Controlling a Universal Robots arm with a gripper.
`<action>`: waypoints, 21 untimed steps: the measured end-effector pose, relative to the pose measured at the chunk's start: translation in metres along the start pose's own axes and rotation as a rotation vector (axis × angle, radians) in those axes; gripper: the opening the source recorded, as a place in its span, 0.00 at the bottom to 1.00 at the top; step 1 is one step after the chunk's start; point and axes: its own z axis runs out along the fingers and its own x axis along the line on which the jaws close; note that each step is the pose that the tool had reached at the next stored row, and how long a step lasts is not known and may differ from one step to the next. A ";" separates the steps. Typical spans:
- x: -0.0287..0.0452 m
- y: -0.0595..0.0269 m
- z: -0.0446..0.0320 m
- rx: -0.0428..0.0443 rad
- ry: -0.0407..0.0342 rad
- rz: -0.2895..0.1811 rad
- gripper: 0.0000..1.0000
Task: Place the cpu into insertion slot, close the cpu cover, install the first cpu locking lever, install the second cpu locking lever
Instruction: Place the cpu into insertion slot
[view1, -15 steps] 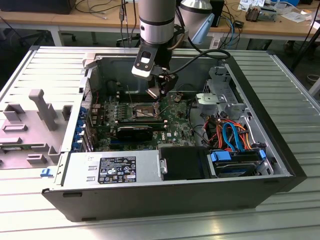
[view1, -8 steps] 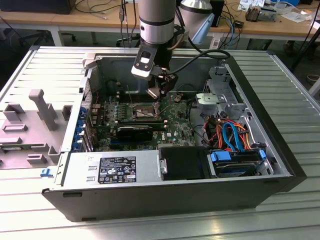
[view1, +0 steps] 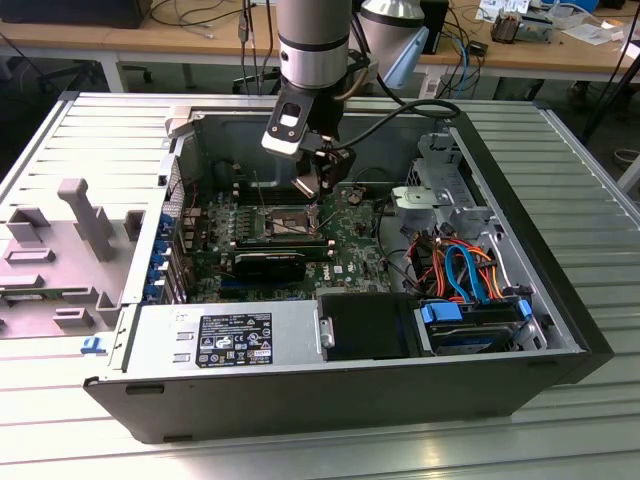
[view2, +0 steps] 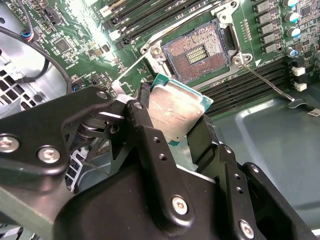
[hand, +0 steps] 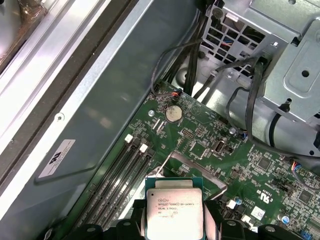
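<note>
My gripper (view2: 172, 120) is shut on the cpu (view2: 176, 111), a flat silver square with a teal edge, held by two opposite sides. It hangs above the green motherboard (view1: 345, 245), a little apart from the insertion slot (view2: 197, 52), whose dark pin field lies bare. The cpu cover (view2: 131, 75) stands open at the slot's edge nearest the cpu. Two locking levers stick out unlatched beside the slot. In the first wrist view the cpu (hand: 174, 212) shows its printed top between the fingers (hand: 134, 222). In the exterior view my gripper (view1: 318, 195) hovers inside the open case over the slot (view1: 285, 222).
Long black memory slots (view2: 145, 15) flank the socket. A drive cage (view1: 440, 195) with cables sits at the exterior view's right, and a power supply (view1: 225, 335) at the front. The case wall (hand: 100, 125) runs close beside the board. A grey part fixture (view1: 85, 225) lies outside.
</note>
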 end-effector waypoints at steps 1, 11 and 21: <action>0.0000 0.0000 0.0000 0.0000 -0.0001 0.001 0.55; 0.0000 0.0000 0.0004 -0.0003 -0.0013 0.014 0.55; 0.0000 -0.0001 0.0007 -0.0005 -0.0024 0.027 0.55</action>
